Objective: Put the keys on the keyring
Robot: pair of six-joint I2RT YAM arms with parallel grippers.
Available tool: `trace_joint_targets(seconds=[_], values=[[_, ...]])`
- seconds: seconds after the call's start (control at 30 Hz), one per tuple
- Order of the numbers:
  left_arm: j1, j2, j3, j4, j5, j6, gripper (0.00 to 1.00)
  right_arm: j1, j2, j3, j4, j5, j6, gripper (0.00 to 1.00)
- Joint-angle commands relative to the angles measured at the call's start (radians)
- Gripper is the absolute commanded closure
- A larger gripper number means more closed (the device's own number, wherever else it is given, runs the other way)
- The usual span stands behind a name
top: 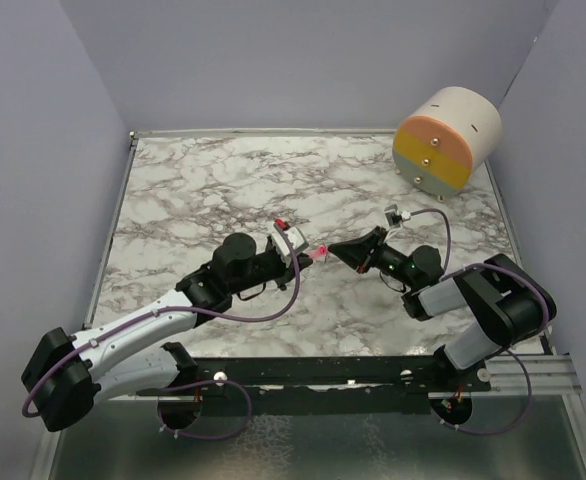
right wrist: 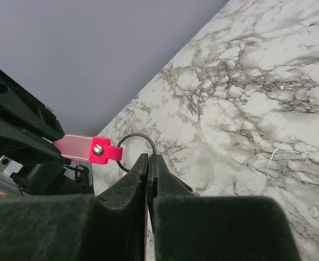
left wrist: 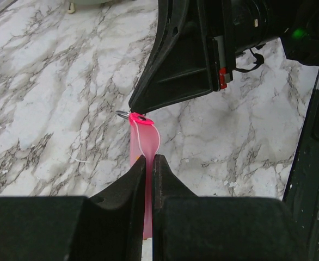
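The keyring [left wrist: 145,138] is a slim pink strip with a thin metal ring [right wrist: 136,137] at its far end, held above the marble table [top: 203,190]. My left gripper [left wrist: 149,156] is shut on the strip's lower part. My right gripper [right wrist: 148,155] is shut, its tips right at the ring, meeting the left gripper [top: 308,250] at mid-table. A thin dark sliver sits between the right jaws; I cannot tell whether it is the keys, which do not show plainly in any view.
A cream drum [top: 448,140] with an orange, yellow and grey face lies at the back right corner. Grey walls close the table on three sides. The arms' mounting rail [top: 373,372] runs along the near edge.
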Motion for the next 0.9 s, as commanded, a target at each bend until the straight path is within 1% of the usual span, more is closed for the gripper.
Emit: trace_joint_targets(seconds=[0.0,0.2,0.33,0.47,0.7,0.87], values=[[-0.005,0.024,0.04,0.005,0.054,-0.041,1.0,-0.008,-0.018,0.001,0.219,0.009,-0.137,0.99],[-0.003,0.034,0.047,0.013,0.067,-0.064,1.0,-0.008,-0.019,0.0,0.193,0.024,-0.257,0.99],[0.005,0.028,0.046,0.0,0.045,-0.077,1.0,-0.008,-0.05,-0.013,0.162,0.045,-0.307,0.99],[0.015,0.015,0.04,-0.016,0.008,-0.081,1.0,-0.008,-0.126,-0.017,0.055,0.062,-0.356,0.99],[0.047,0.014,0.018,-0.01,0.025,-0.091,1.0,-0.008,-0.257,0.002,-0.164,0.084,-0.451,0.99],[0.072,0.002,0.002,-0.004,0.033,-0.097,1.0,-0.008,-0.272,0.004,-0.191,0.1,-0.469,0.99]])
